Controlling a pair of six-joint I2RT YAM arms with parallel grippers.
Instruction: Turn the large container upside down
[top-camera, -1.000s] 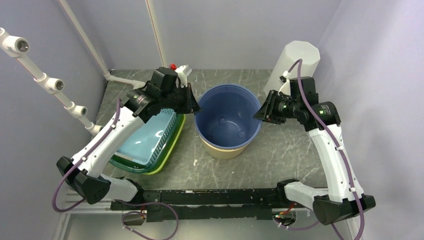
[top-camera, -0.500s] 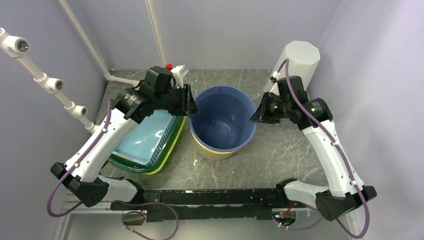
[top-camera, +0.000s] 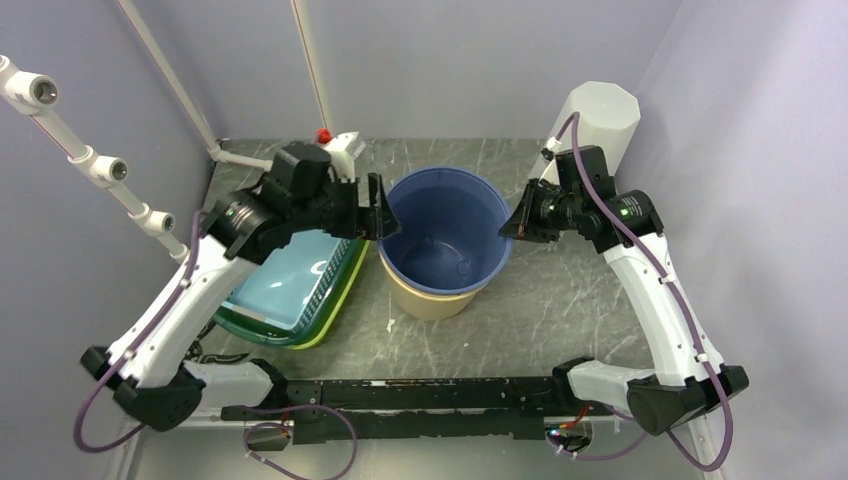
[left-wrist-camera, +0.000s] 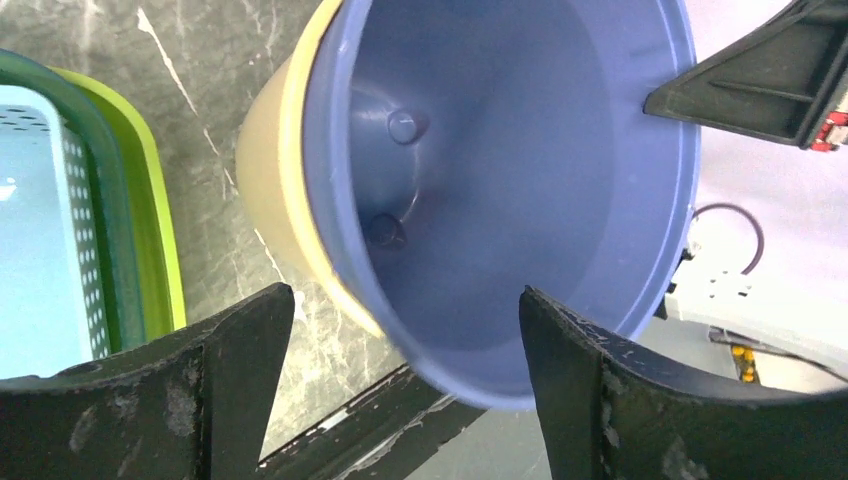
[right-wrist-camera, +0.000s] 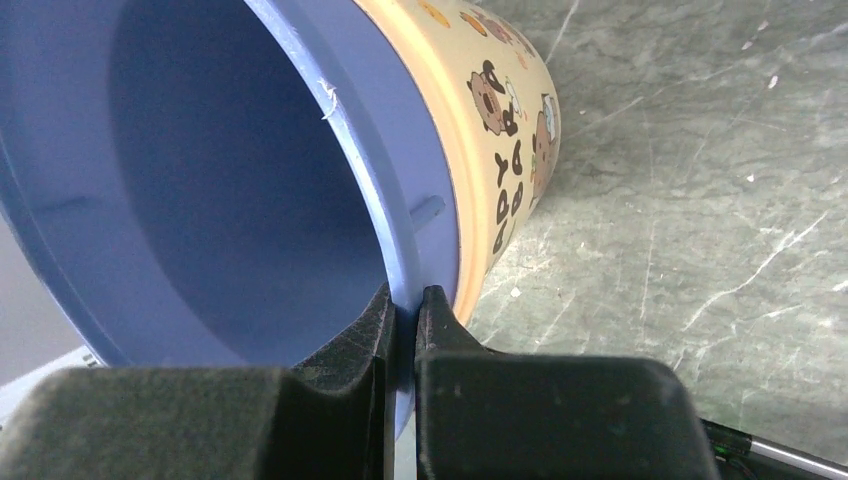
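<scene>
The large container (top-camera: 445, 235) is a blue bucket, set inside a yellow one with cartoon bears (right-wrist-camera: 515, 150), standing mouth up in the middle of the table. My right gripper (top-camera: 512, 225) is shut on its right rim; in the right wrist view the two fingers (right-wrist-camera: 403, 292) pinch the blue rim (right-wrist-camera: 400, 240) between them. At the left rim my left gripper (top-camera: 385, 215) is open. Its wrist view shows the wide-apart fingers (left-wrist-camera: 405, 295) straddling the near rim of the container (left-wrist-camera: 500, 170) without touching it.
Stacked green and lime baskets with a pale blue one inside (top-camera: 295, 285) sit just left of the bucket. A tall white container (top-camera: 595, 125) stands at the back right. White pipes (top-camera: 100, 165) run along the left wall. Grey marble table (top-camera: 560, 300) below.
My left gripper has opened and let go of the left rim. My right gripper has closed on the right rim. The bucket has shifted slightly left.
</scene>
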